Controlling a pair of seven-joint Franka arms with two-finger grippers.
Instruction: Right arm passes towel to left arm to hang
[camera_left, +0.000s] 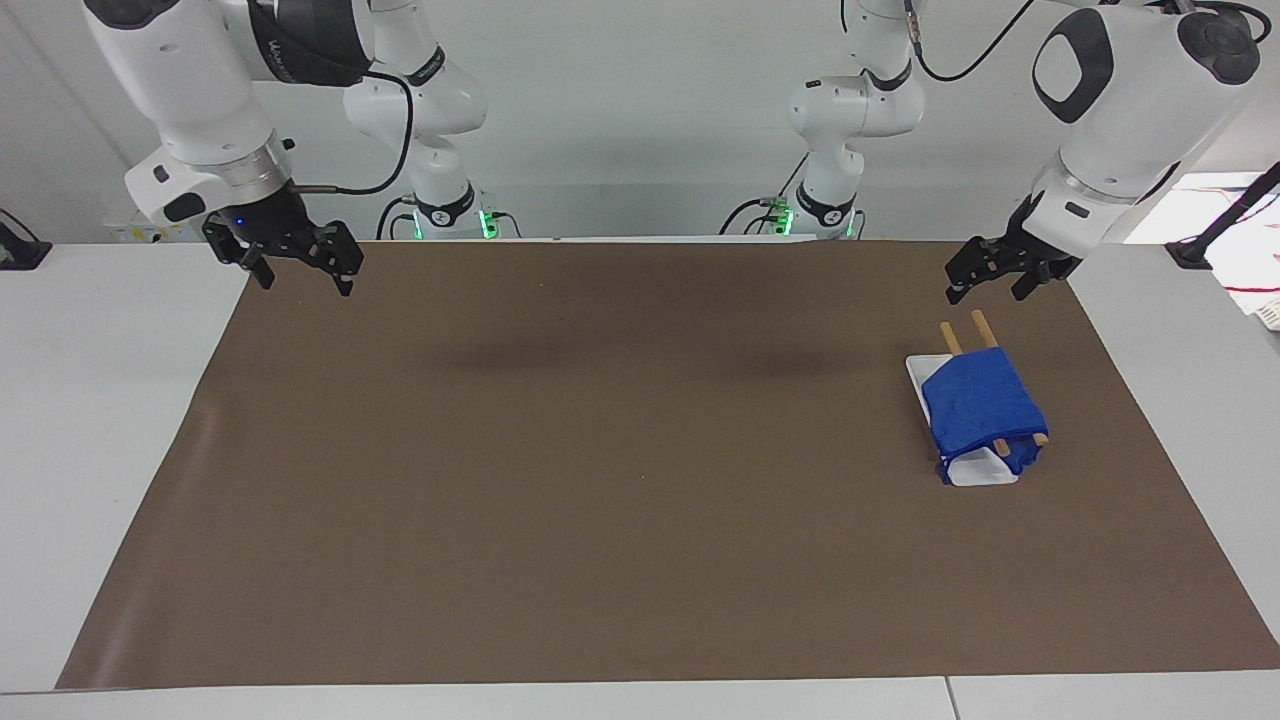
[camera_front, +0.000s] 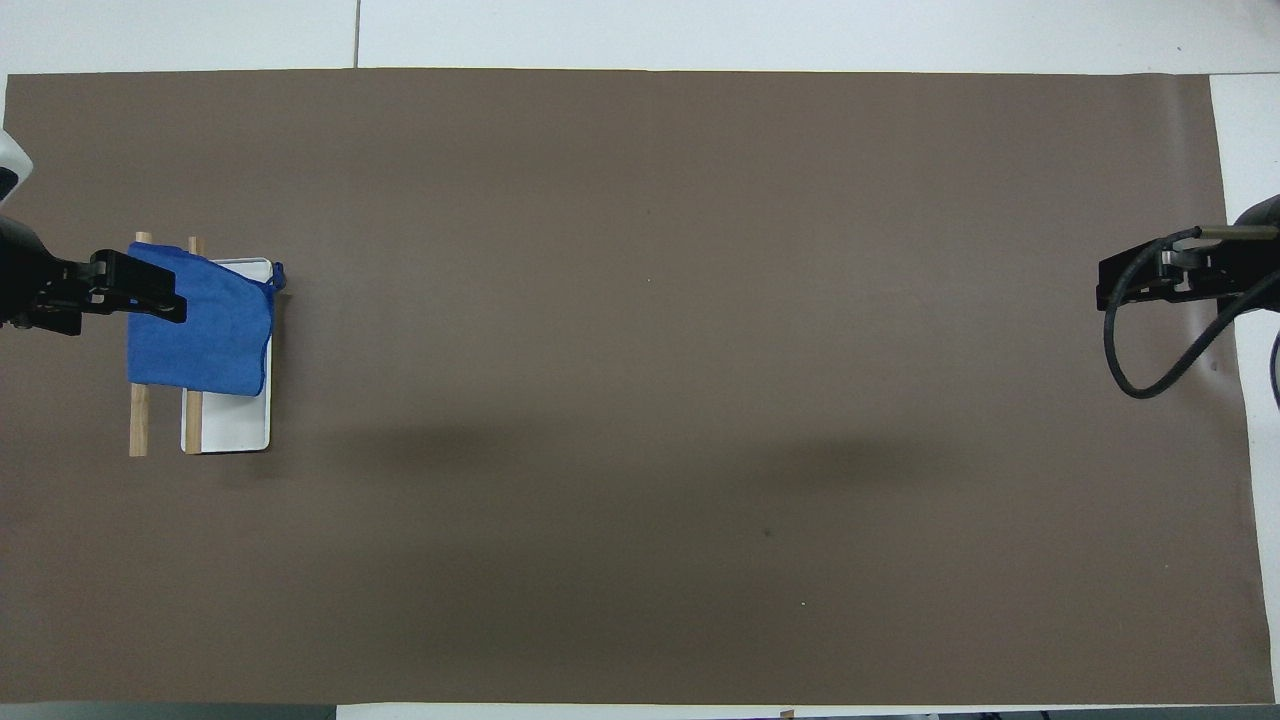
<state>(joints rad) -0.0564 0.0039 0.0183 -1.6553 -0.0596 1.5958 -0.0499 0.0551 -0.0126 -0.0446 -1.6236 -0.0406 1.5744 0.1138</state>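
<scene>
The blue towel (camera_left: 975, 405) hangs draped over two wooden rods (camera_left: 983, 325) that lie above a white tray (camera_left: 985, 472), at the left arm's end of the table. It also shows in the overhead view (camera_front: 200, 330). My left gripper (camera_left: 985, 290) is open and empty, raised in the air over the mat just off the rods' ends that point toward the robots; it also shows in the overhead view (camera_front: 160, 290). My right gripper (camera_left: 305, 280), with its blue light, is open and empty, and waits over the mat's edge at the right arm's end.
A brown mat (camera_left: 600, 480) covers the table. The rods (camera_front: 139, 425) and the tray (camera_front: 235, 425) stick out from under the towel. A black cable (camera_front: 1130, 350) loops from the right wrist.
</scene>
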